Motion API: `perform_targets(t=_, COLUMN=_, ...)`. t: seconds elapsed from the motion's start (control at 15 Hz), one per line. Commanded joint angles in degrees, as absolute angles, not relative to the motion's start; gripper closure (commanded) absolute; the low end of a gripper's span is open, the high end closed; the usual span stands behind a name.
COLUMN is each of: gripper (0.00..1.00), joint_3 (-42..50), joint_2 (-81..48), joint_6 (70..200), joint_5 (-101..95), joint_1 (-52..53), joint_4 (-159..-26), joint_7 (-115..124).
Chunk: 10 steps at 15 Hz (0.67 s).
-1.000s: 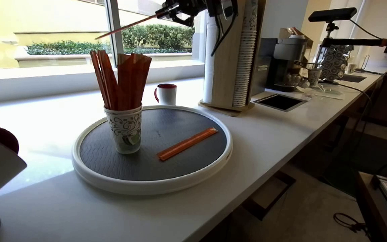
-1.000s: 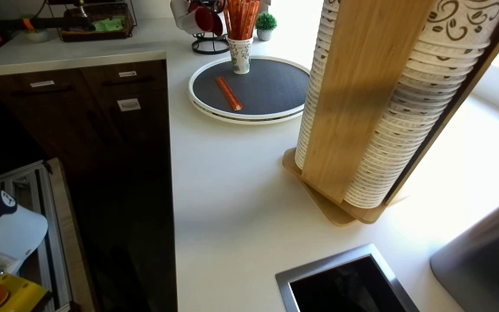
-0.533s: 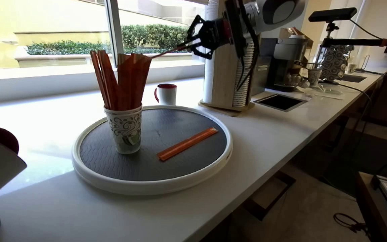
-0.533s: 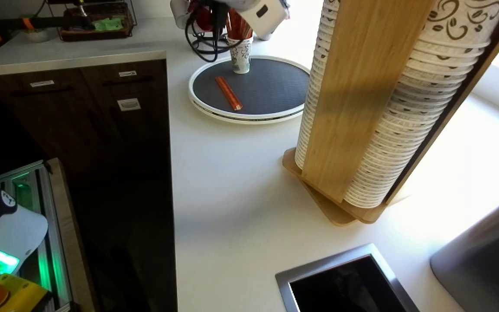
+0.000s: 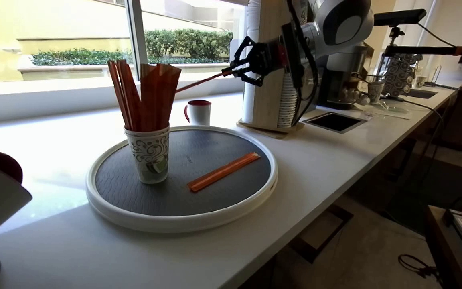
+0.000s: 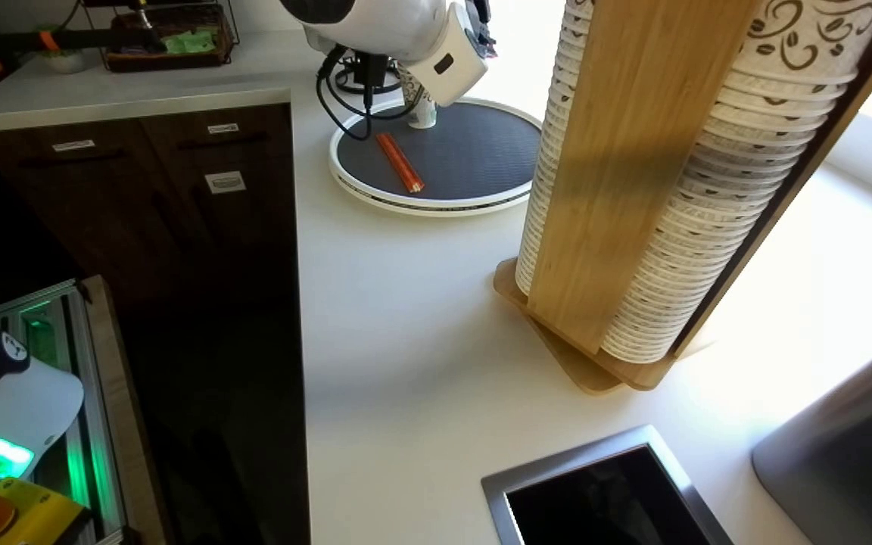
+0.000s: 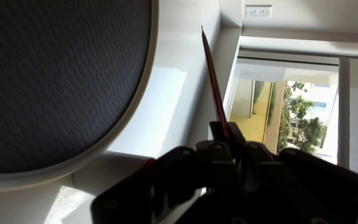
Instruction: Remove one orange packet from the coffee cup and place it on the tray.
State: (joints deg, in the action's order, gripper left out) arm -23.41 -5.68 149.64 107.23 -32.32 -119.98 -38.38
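Grasping one slim orange packet [image 5: 201, 82], the claw [image 5: 227, 72] hung higher than the tray [image 5: 183, 202], the packet slanting down and away, its tip showing past the tray's rim in the wrist view. The coffee cup [image 5: 148, 156] stood upright on the tray, holding similar sticks [image 5: 157, 98]; at least one more packet [image 5: 223, 171] lay flat on the tray, and a white mug [image 5: 201, 114] stood on the worktop [image 5: 315, 160] just beyond the tray's rim

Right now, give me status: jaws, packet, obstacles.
Jaws shut on orange packet. Packet out of coffee cup, not yet on tray. Possible obstacle: cup, standing on tray.
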Motion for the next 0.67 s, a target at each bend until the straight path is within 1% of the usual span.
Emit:
perform_targets(t=0.0, gripper=0.98, joint_3=-23.6, joint_2=-7.4, joint_6=148.4, joint_5=107.3, joint_1=-32.0, joint_4=-119.6, joint_7=-39.1)
perform_targets(t=0.6, gripper=0.98, joint_3=-22.1, joint_2=-12.8, joint_6=144.6, joint_5=110.5, joint_1=-33.4, joint_4=-120.4, joint_7=-45.0)
